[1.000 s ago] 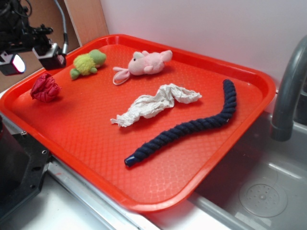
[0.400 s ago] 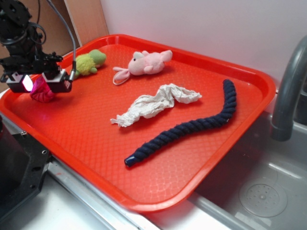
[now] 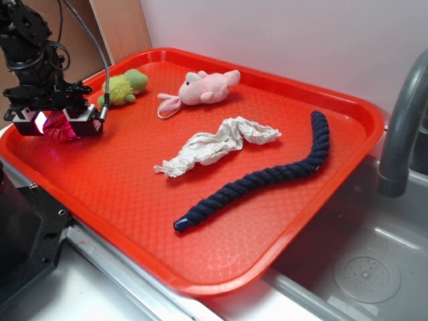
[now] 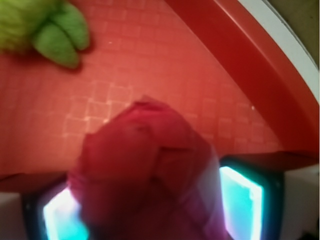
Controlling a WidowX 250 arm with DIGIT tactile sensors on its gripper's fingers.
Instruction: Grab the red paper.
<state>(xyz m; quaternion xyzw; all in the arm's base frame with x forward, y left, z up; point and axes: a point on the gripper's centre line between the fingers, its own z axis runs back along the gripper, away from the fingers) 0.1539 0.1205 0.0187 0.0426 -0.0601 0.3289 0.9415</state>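
Note:
The red paper (image 3: 61,127) is a small dark red crumpled wad at the left end of the red tray (image 3: 134,200). My gripper (image 3: 57,126) has come down over it and stands open, one finger on each side of the wad. In the wrist view the red paper (image 4: 145,170) fills the gap between the two glowing pads (image 4: 241,200), and the gripper (image 4: 150,212) is low over the tray floor. The wad's lower part is hidden by blur.
A green plush toy (image 3: 122,87) lies just behind the gripper, close to the tray's back rim. A pink plush (image 3: 200,88), a white paper twist (image 3: 217,144) and a dark blue rope (image 3: 267,175) lie further right. A grey faucet (image 3: 401,127) and sink (image 3: 364,271) are at the right.
The gripper moved from above the tray's left corner down over the red paper, so that its fingers now straddle the wad. The paper has stayed in place.

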